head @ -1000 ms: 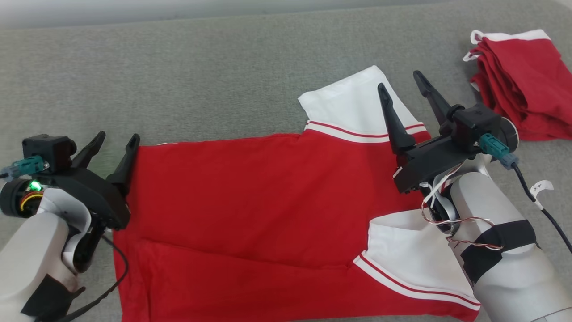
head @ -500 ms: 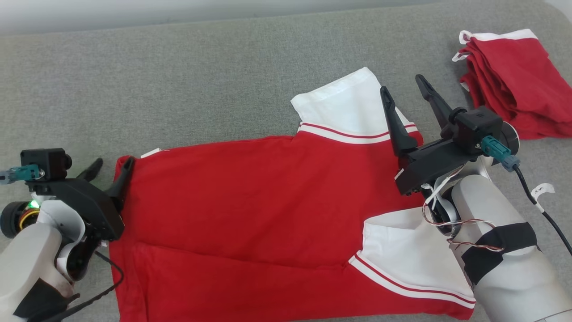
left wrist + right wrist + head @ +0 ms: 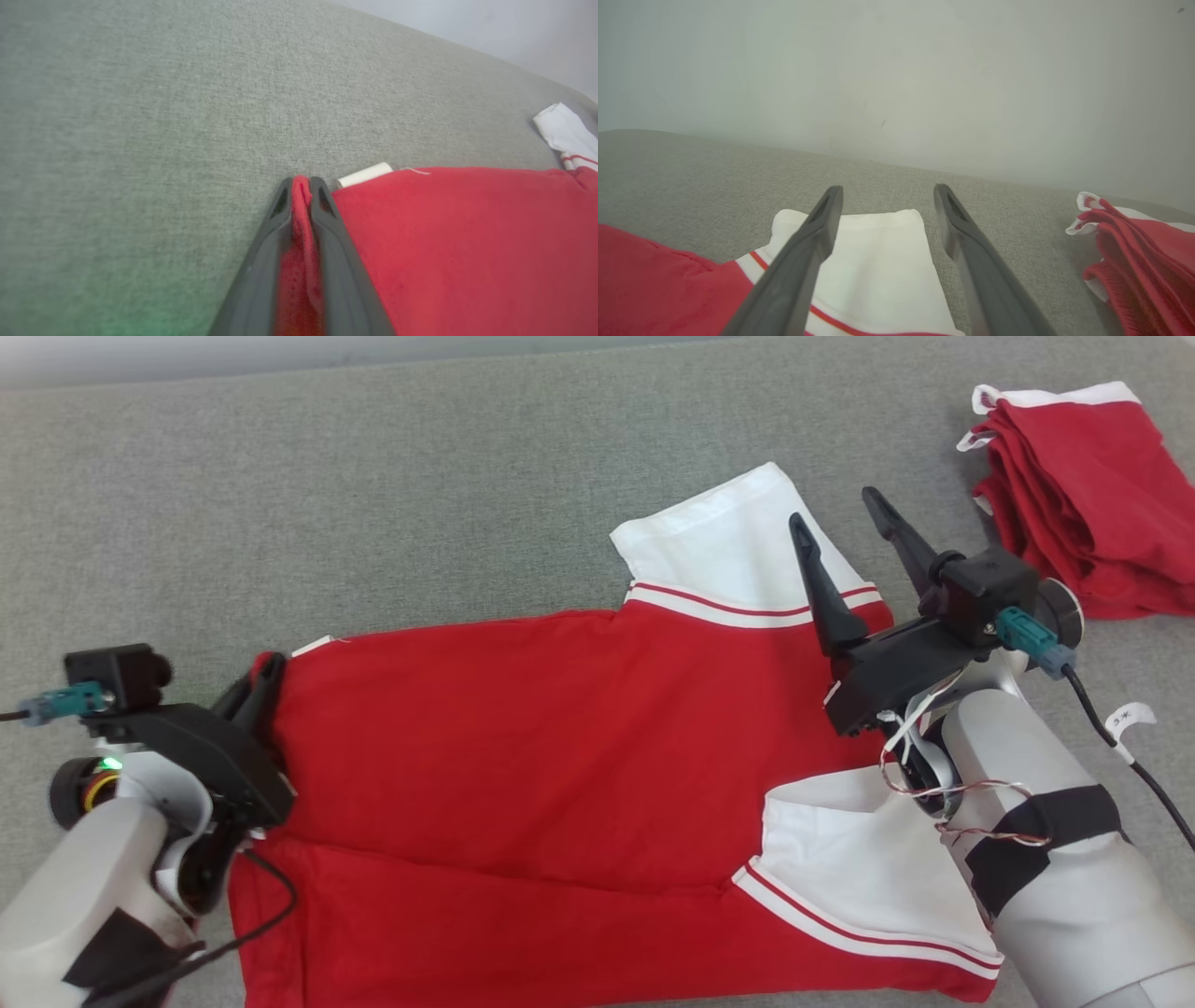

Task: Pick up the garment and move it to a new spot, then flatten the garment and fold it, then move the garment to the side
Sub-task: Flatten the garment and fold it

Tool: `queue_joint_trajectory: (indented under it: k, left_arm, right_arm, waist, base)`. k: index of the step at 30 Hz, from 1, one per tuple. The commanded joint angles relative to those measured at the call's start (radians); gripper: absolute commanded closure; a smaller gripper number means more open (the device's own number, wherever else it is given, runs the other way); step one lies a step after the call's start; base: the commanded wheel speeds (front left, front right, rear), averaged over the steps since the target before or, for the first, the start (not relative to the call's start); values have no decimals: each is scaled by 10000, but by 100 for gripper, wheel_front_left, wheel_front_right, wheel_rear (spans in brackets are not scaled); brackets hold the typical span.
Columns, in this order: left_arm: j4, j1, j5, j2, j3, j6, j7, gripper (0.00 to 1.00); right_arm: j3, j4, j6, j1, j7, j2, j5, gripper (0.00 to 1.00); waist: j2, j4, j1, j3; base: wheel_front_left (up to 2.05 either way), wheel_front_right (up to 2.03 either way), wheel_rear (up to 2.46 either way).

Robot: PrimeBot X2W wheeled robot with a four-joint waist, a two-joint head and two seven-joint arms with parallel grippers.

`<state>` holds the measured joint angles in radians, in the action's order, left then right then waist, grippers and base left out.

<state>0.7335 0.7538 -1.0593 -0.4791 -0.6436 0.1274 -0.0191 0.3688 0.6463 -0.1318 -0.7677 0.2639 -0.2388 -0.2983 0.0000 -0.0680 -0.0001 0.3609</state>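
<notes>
Mid-frame on the worktop lies the red shirt; the left pincer pinches its hem corner, the right pincer gapes empty over the white sleeve. Grip there, lift evenly.

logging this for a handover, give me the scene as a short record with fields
surface: grey fabric
task item: red shirt, white sleeves, spread out
left hand: shut on the red shirt's edge, cloth between its fingers
right hand: open, over the far white sleeve, nothing between its fingers
nearby: folded red pile, far right
</notes>
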Motion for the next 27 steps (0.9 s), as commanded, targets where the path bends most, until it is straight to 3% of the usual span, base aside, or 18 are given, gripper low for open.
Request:
queue_joint_trajectory:
  k: [1,6,10,20,27]
  left_arm:
    - [-25,-284,-148,315,-312,51,-32,100]
    - [-3,-7,-71,137,-305,17,991,100]
    - [-96,303,-92,362,-173,19,1999,100]
    - [-261,474,950,756,-532,-217,2756,100]
    - [-651,537,1382,1122,-437,-254,2830,100]
  right_arm:
    - [66,172,27,-183,0,-38,-44,0]
    - [423,1364,27,-984,-2,-67,-110,0]
    - [775,2667,28,-1857,-549,-92,-163,0]
    - [1141,5186,28,-3729,-1739,-341,-71,0]
    - [1081,6044,28,-4370,-2053,-575,-23,0]
  waist:
    - [0,85,1,14]
    - [0,366,1,87]
    - [0,687,1,248]
    - [0,1382,1,709]
    - [0,1840,1,1110]
  base:
    - [0,0,0]
    - [0,0,0]
    - [0,0,0]
    - [0,0,0]
    - [0,0,0]
